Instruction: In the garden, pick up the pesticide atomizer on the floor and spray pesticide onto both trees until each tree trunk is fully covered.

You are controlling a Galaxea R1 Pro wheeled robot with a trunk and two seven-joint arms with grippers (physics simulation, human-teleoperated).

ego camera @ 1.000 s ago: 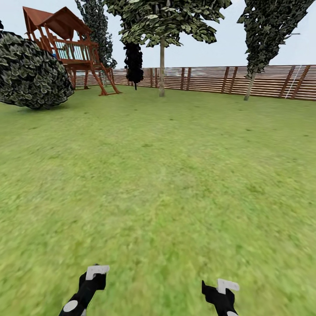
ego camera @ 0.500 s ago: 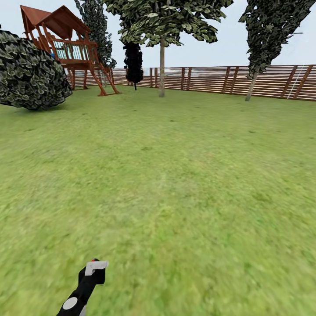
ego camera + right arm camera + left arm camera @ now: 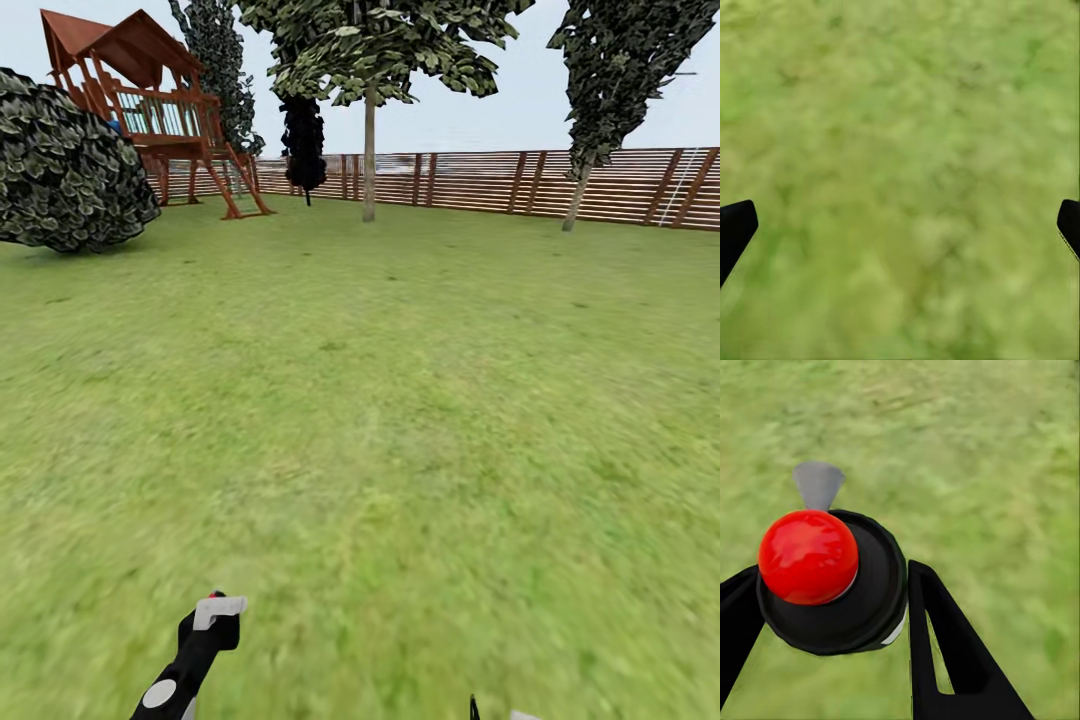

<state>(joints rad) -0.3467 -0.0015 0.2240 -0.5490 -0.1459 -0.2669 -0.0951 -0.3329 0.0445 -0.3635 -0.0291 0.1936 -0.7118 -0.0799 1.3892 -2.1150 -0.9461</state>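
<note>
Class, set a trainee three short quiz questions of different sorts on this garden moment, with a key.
1. True or false: the left gripper holds the pesticide atomizer.
2. The right gripper is: A open, B shut on a bottle, C touching a trunk.
3. Fill in: the pale tree trunk stands before the wooden ____.

Key: 1 true; 2 A; 3 fence.
</note>
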